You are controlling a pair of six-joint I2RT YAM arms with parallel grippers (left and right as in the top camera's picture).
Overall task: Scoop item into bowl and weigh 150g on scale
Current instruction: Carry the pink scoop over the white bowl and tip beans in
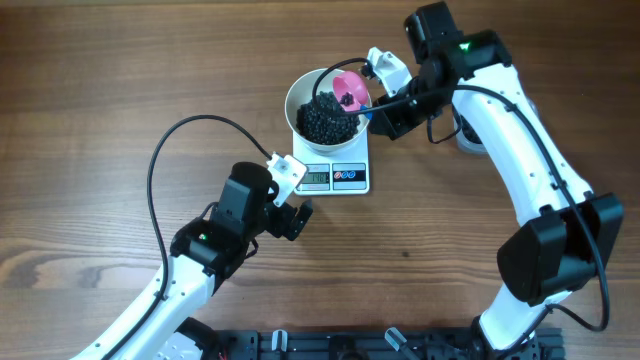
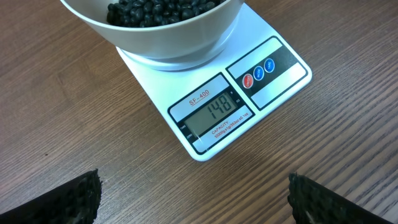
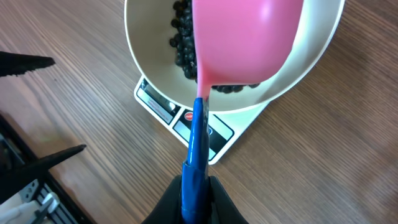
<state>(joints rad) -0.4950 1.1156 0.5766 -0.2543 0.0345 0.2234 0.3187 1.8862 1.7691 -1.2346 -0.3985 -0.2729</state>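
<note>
Right pincer is clamped tight on the blue handle of a pink scoop, whose cup hangs tipped over the white bowl, where the small black beans lie heaped (from overhead, a few dark grains show in the cup too). That bowl sits on the white scale, which rests on the wooden table and reads 148. Left pincer hovers low just in front of the display, fingers spread wide and holding nothing.
</note>
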